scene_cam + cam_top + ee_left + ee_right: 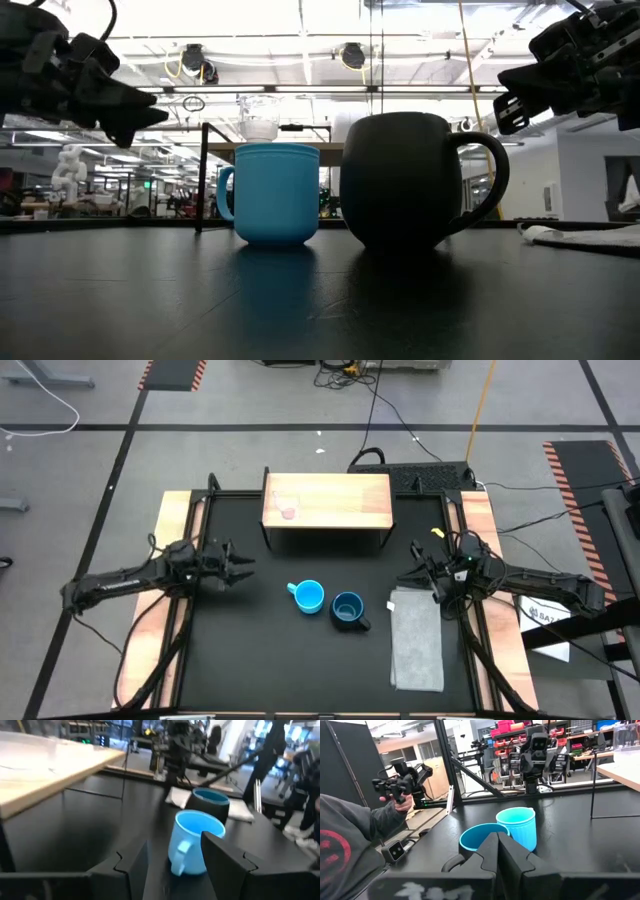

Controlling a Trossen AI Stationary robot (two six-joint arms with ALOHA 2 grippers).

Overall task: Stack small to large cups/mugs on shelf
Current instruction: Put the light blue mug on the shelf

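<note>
The tiny clear cup (287, 508) stands on the wooden shelf top (340, 495) near its left end; it also shows in the low view (258, 118). The light-blue mug (308, 596) and the navy mug (348, 610) stand upright side by side on the black table in front of the shelf. My left gripper (246, 567) is open and empty, left of the light-blue mug (192, 842), pointing at it. My right gripper (407, 579) is shut and empty, right of the navy mug (479, 837).
A grey folded cloth (417, 640) lies on the table to the right of the mugs, under my right gripper. A person in a grey sleeve (350, 835) holding a hand-held device (400, 782) shows beyond the table's front side. Cables lie behind the shelf.
</note>
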